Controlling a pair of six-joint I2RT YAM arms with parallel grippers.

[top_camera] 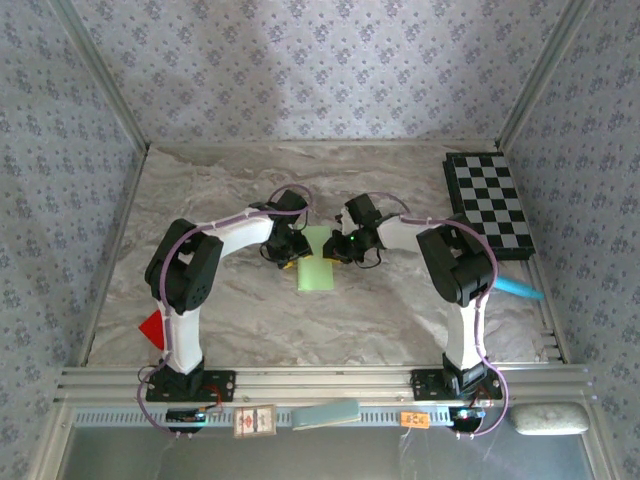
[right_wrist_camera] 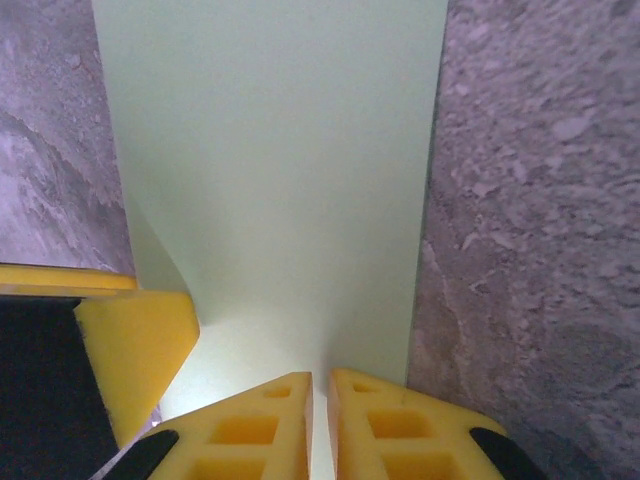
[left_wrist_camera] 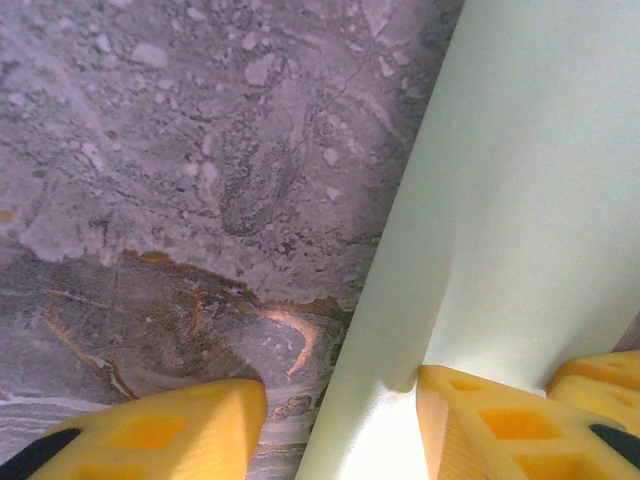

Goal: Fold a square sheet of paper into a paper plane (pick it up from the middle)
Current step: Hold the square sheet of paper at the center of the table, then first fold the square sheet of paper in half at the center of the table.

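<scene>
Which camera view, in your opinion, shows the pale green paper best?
The top external view: nearly the whole paper shows, a narrow strip. The left wrist catches one long edge; the right wrist, a close stretch, edge to edge.

Patterned lilac-grey wallpaper walls [top_camera: 330, 70] enclose a marbled grey tabletop [top_camera: 230, 320] — metal rails [top_camera: 330, 378] along its near edge.

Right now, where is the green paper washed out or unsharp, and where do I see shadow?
Top view: soft, even light; the paper small but clear. Left wrist view: paper nearly washed out near the bottom, the table sharp. Right wrist view: pale glare just above the fingers, grey shadow along the paper's left fold.
</scene>
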